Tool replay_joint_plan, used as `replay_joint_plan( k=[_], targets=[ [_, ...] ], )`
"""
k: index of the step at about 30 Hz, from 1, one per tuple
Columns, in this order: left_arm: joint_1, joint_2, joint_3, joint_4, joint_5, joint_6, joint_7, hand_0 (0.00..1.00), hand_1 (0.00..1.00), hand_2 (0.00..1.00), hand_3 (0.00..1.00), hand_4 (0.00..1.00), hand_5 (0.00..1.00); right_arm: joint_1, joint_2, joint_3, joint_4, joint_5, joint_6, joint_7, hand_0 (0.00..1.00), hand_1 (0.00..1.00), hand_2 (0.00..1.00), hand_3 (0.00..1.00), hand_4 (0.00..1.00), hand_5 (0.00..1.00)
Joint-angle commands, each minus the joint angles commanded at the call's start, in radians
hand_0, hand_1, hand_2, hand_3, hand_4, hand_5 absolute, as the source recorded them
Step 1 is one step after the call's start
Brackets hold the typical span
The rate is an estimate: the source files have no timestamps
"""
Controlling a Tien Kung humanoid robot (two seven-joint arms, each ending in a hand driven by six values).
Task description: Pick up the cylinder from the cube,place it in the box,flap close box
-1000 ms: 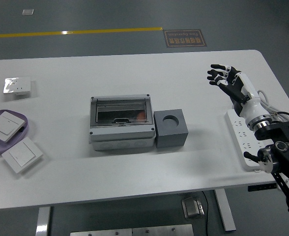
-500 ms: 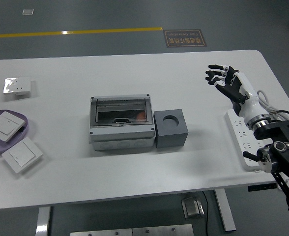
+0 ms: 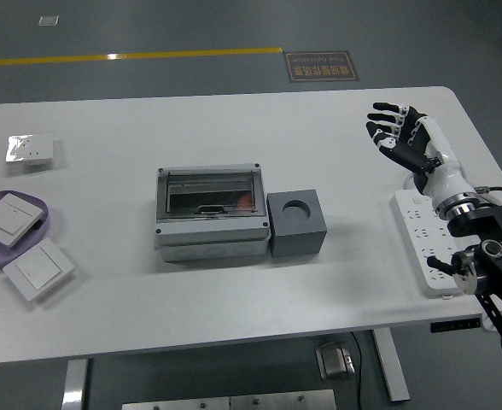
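A grey box (image 3: 210,213) with a clear flap lid lying shut stands at the table's middle. A reddish shape shows through the lid at its right end. A dark grey cube (image 3: 296,224) with an empty round hole in its top touches the box's right side. No cylinder stands on the cube. My right hand (image 3: 396,128) hovers over the table's right part, far right of the cube, fingers spread and empty. My left arm is out of view.
A white power strip (image 3: 429,246) lies under my right forearm near the table's right edge. At the left are a purple plate (image 3: 37,229) with a white switch (image 3: 6,217), another switch (image 3: 37,270) beside it, and a wrapped switch (image 3: 30,150) further back.
My right hand has shifted slightly to the right and away from the cube, staying open. Nothing else moved.
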Motion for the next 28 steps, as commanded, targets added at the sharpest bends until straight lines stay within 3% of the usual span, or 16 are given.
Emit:
replay_joint_plan(
  k=[19,28],
  targets=[
    [-0.008,-0.017,-0.001,0.002,-0.005,0.0,0.002,0.614,0.627,0.604,0.626,0.709,0.244,-0.035,0.005,0.065,-0.018,0.023,-0.003,0.021,0.681,0.641,0.652,0.67,0.673,0.176],
    [-0.015,-0.006,-0.003,0.001,0.008,0.001,0.007,0.614,0.627,0.604,0.626,0.709,0.245,-0.027,-0.001,0.068,-0.026,0.029,-0.006,0.026,0.672,0.641,0.651,0.668,0.671,0.187]
  ],
)
